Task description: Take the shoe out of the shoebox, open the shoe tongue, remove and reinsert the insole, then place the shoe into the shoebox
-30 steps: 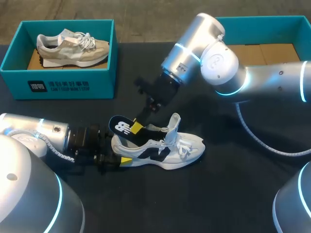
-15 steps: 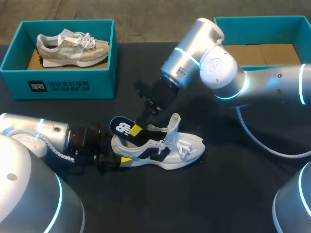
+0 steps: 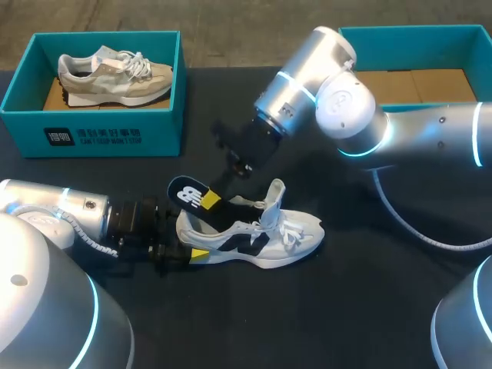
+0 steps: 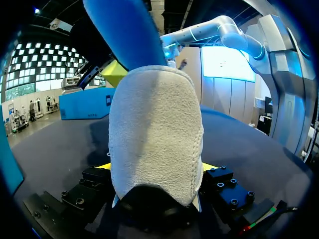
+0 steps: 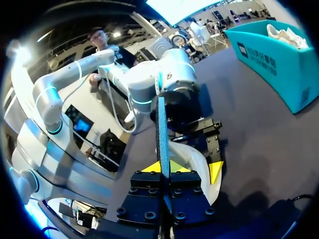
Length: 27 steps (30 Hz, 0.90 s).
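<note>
The head view looks down from above and behind the robot, well back from the white shoe point(image 3: 257, 234), taking it in whole. The left wrist view sits right against the shoe's heel, facing along it toward the toe (the heel fills its middle). The right wrist view looks down the edge of the insole point(image 5: 161, 124) onto the shoe from close above. All three views share the shoe and insole. The head and right wrist views also share the teal shoebox point(image 3: 92, 134), well apart from the shoe.
</note>
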Each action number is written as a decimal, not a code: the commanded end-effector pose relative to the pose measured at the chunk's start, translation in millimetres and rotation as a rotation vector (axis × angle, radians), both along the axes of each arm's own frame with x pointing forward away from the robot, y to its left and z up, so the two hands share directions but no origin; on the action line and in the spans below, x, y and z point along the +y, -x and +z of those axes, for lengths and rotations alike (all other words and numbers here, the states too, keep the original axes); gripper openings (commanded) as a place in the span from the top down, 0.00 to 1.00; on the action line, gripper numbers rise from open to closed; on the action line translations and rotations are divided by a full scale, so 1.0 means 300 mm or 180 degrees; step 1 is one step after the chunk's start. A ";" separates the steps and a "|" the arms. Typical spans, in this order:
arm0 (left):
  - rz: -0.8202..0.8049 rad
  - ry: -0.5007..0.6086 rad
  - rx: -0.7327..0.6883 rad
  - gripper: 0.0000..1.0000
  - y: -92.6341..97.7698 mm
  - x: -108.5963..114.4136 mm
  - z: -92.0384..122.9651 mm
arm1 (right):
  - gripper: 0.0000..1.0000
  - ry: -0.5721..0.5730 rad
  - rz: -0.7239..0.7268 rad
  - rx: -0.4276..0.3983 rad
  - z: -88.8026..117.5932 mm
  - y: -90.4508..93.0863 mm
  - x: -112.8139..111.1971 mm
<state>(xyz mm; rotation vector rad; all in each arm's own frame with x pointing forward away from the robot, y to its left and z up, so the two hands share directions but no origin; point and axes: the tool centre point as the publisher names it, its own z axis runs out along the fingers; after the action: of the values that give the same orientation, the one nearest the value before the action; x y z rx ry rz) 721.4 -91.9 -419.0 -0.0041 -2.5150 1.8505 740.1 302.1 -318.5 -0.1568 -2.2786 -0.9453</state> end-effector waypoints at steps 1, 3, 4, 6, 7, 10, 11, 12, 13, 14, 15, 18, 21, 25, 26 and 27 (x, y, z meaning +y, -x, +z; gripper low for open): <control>0.0001 -0.0004 0.0003 1.00 0.007 -0.002 -0.019 | 1.00 0.0019 -0.0012 -0.0053 0.051 -0.013 -0.007; 0.0001 -0.0004 0.0003 1.00 0.007 -0.002 -0.019 | 1.00 0.0023 -0.0035 -0.0050 0.060 -0.025 -0.007; 0.0001 -0.0004 0.0003 1.00 0.007 -0.002 -0.019 | 1.00 0.0065 -0.0062 -0.0045 0.068 -0.032 -0.009; 0.0001 -0.0004 0.0003 1.00 0.007 -0.002 -0.019 | 1.00 0.0046 -0.0092 -0.0089 0.086 -0.044 -0.009; 0.0001 -0.0004 0.0003 1.00 0.007 -0.002 -0.019 | 1.00 0.0041 -0.0090 -0.0106 0.096 -0.051 -0.007; 0.0001 -0.0004 0.0003 1.00 0.007 -0.002 -0.019 | 1.00 0.0047 -0.0022 -0.0178 0.116 -0.076 0.004; 0.0001 -0.0004 0.0003 1.00 0.007 -0.002 -0.019 | 1.00 0.0042 -0.0029 -0.0244 0.123 -0.086 0.006; 0.0001 -0.0004 0.0003 1.00 0.007 -0.002 -0.019 | 1.00 0.0042 -0.0029 -0.0244 0.123 -0.086 0.006; 0.0001 -0.0004 0.0003 1.00 0.007 -0.002 -0.019 | 1.00 0.0042 -0.0029 -0.0244 0.123 -0.086 0.006; 0.0001 -0.0004 0.0003 1.00 0.007 -0.002 -0.019 | 1.00 0.0042 -0.0029 -0.0244 0.123 -0.086 0.006; 0.0001 -0.0004 0.0003 1.00 0.007 -0.002 -0.019 | 1.00 0.0042 -0.0029 -0.0244 0.123 -0.086 0.006; 0.0001 -0.0004 0.0003 1.00 0.007 -0.002 -0.019 | 1.00 0.0042 -0.0029 -0.0244 0.123 -0.086 0.006; 0.0001 -0.0004 0.0003 1.00 0.007 -0.002 -0.019 | 1.00 0.0042 -0.0029 -0.0244 0.123 -0.086 0.006; 0.0001 -0.0004 0.0003 1.00 0.007 -0.002 -0.019 | 1.00 0.0042 -0.0029 -0.0244 0.123 -0.086 0.006; 0.0001 -0.0004 0.0003 1.00 0.007 -0.002 -0.019 | 1.00 0.0042 -0.0029 -0.0244 0.123 -0.086 0.006; 0.0001 -0.0004 0.0003 1.00 0.007 -0.002 -0.019 | 1.00 0.0042 -0.0029 -0.0244 0.123 -0.086 0.006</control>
<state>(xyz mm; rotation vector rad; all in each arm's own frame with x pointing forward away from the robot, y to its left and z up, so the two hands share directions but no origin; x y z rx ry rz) 721.5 -91.9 -419.0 -0.0038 -2.5149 1.8506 766.1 303.0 -282.3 -0.1377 -2.3544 -0.9577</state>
